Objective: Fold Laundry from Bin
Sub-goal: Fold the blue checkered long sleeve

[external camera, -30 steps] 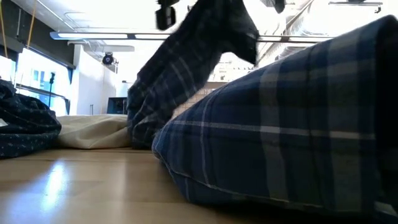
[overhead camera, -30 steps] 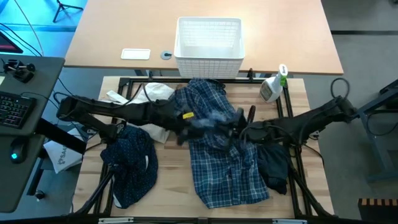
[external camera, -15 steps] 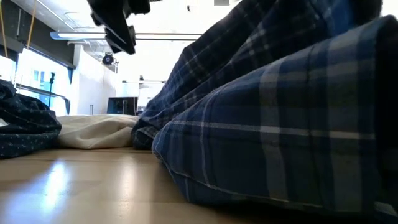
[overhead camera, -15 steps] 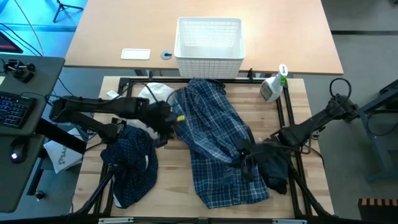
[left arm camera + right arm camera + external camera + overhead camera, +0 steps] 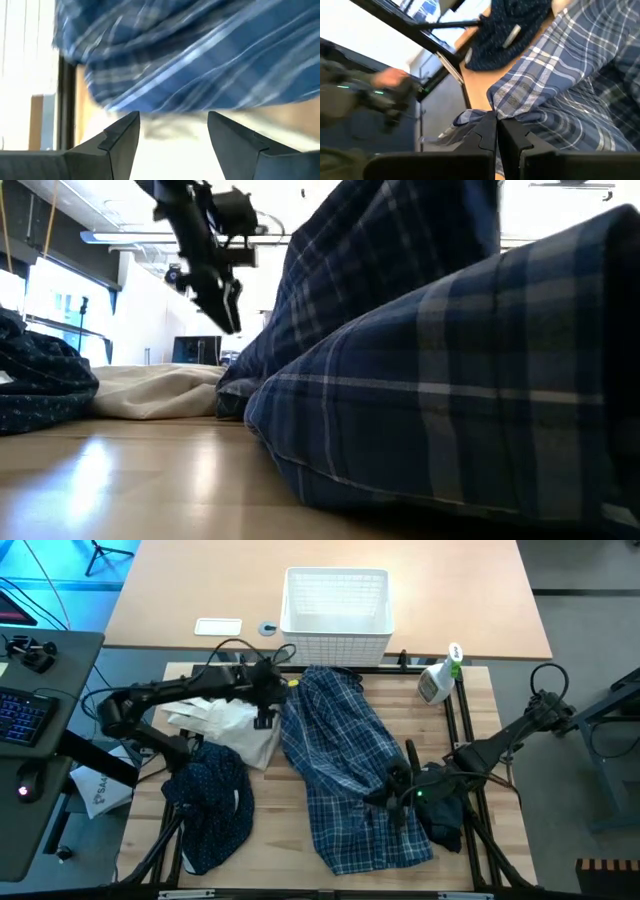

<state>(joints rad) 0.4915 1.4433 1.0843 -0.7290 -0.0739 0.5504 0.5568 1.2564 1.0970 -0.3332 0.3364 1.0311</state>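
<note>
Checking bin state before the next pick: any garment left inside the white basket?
No. In the high view the white basket shows only its bare lattice floor; the plaid shirt lies on the table.

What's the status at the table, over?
Left claw open, empty, above cloth bag. Right claw shut on plaid shirt. Bin empty. Spray bottle clear of work.

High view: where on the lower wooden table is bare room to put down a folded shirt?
Bare wood shows between the dotted navy shirt and the plaid shirt, and beside the spray bottle at the far right corner. The middle is crowded with the plaid shirt and both end effectors.
</note>
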